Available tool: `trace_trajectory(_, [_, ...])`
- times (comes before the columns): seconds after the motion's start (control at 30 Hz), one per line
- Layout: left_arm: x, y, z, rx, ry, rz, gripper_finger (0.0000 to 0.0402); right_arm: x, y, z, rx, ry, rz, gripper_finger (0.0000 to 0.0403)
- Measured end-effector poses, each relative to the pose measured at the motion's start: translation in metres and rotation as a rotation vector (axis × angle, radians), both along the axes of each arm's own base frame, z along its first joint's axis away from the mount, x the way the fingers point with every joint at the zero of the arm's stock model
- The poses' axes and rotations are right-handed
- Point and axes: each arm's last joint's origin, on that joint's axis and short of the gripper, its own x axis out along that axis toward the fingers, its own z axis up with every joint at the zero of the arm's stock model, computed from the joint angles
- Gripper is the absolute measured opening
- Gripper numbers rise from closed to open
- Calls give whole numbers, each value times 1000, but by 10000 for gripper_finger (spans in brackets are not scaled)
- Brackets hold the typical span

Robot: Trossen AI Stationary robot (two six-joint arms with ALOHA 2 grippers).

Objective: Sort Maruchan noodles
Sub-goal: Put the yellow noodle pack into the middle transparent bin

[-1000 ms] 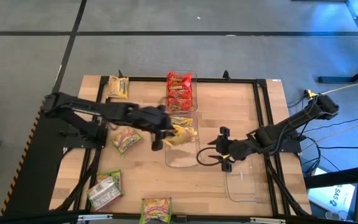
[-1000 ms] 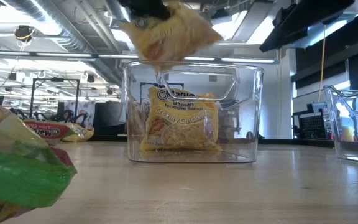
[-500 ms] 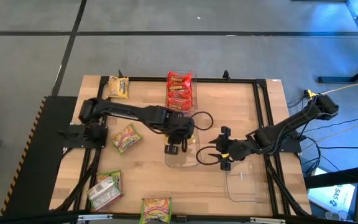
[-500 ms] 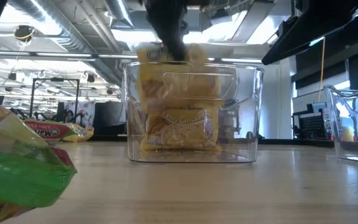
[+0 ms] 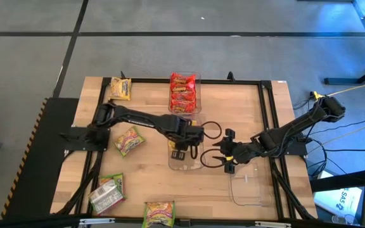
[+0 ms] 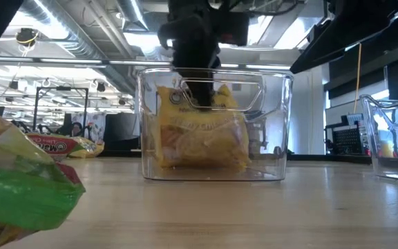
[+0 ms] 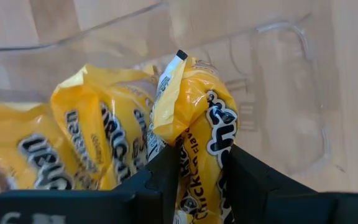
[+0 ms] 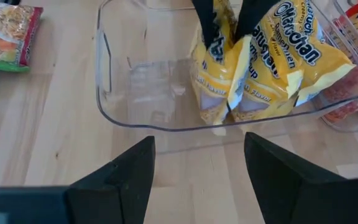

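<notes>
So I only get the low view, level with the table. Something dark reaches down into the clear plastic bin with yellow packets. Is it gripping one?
Observer: Yes. The left wrist view shows the left gripper shut on a yellow crinkly noodle packet inside the clear rectangular plastic bin.
Operator: Is that packet alone in there?
Observer: No. The right wrist view shows other yellow packets standing beside it.
Operator: And the second arm?
Observer: From above, the right gripper is open beside that bin, holding nothing.
</notes>
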Motion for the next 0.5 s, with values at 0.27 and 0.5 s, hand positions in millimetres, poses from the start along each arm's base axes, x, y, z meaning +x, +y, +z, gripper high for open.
trace_trajectory(0.27, [2, 0, 1, 5, -25, 5, 144, 1, 0, 1, 6, -10, 1, 221])
trace_trajectory(0.5, [3, 0, -14, 14, -1, 9, 183, 2, 1, 2, 18, -30, 4, 221])
